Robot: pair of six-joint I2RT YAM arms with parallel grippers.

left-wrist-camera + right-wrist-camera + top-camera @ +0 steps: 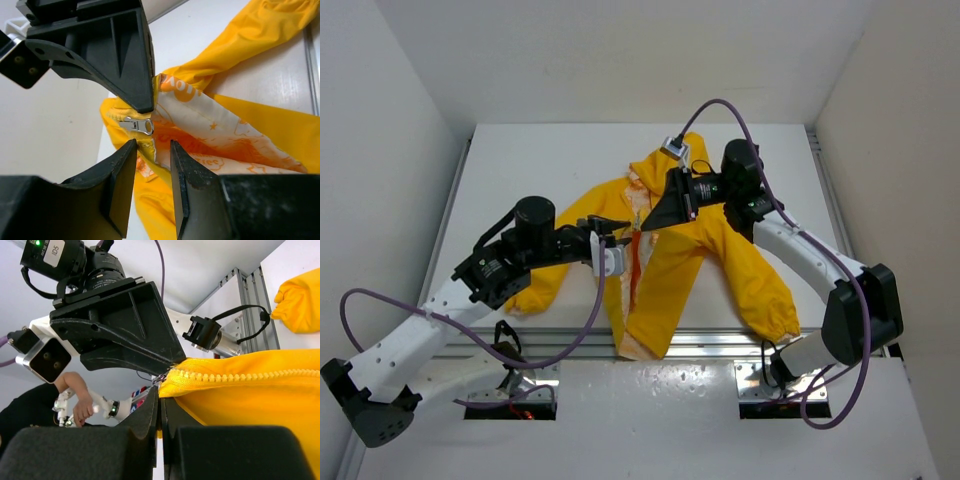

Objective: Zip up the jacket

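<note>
We saw the jacket (670, 275) spread open on the bench (520, 160), hood far, hem near. Our right claw (160, 399) was pinched shut on its fabric edge beside the zipper teeth (240, 376). Our left claw (152, 147) stood slightly parted, seemingly gripping nothing, with the zipper pull (138, 125) just beyond its tips.

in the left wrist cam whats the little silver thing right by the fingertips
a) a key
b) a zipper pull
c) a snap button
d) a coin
b: it's a silver zipper pull with a ringed tab, sitting on the jacket front edge beside the orange-and-white lining.
</note>
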